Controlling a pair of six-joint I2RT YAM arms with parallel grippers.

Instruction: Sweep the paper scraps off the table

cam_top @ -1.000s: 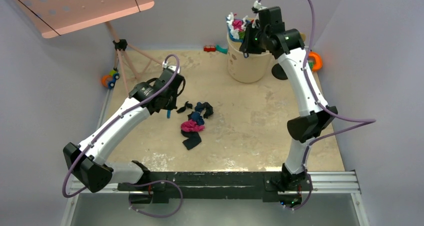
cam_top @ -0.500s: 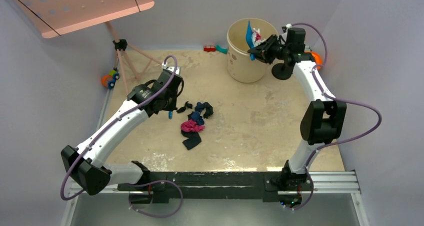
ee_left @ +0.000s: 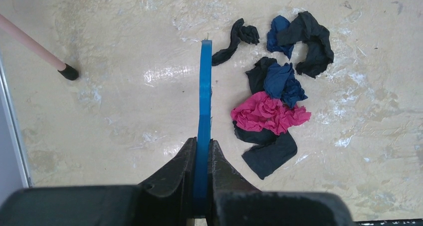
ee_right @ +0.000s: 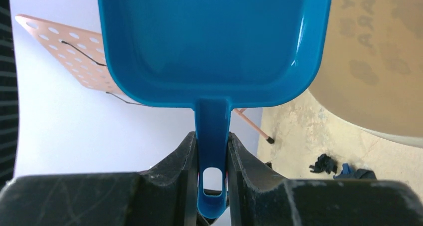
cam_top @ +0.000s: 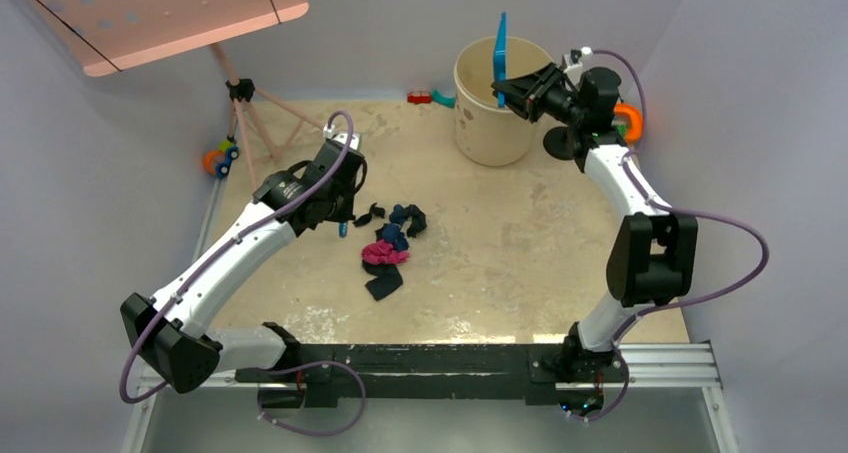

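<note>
Several paper scraps point(cam_top: 388, 245), black, dark blue and magenta, lie in a loose pile mid-table; they also show in the left wrist view point(ee_left: 272, 106). My left gripper point(cam_top: 340, 221) is shut on the blue brush point(ee_left: 204, 94), held edge-on just left of the pile. My right gripper point(cam_top: 518, 88) is shut on the handle of the blue dustpan point(cam_top: 499, 51), which stands tipped on edge over the beige bucket point(cam_top: 480, 123). In the right wrist view the dustpan point(ee_right: 214, 36) looks empty, handle between the jaws point(ee_right: 212, 151). The table point(cam_top: 500, 253) is beige and white-stained.
A pink perforated board on a tripod point(cam_top: 245, 93) stands at the back left, one foot showing in the left wrist view point(ee_left: 67, 72). Colourful toys sit at the left edge point(cam_top: 220, 158), left of the bucket point(cam_top: 428, 97) and back right point(cam_top: 628, 121).
My right arm has tipped the dustpan on edge; the scraps heaped on it before are gone from view. My left arm barely moved.
</note>
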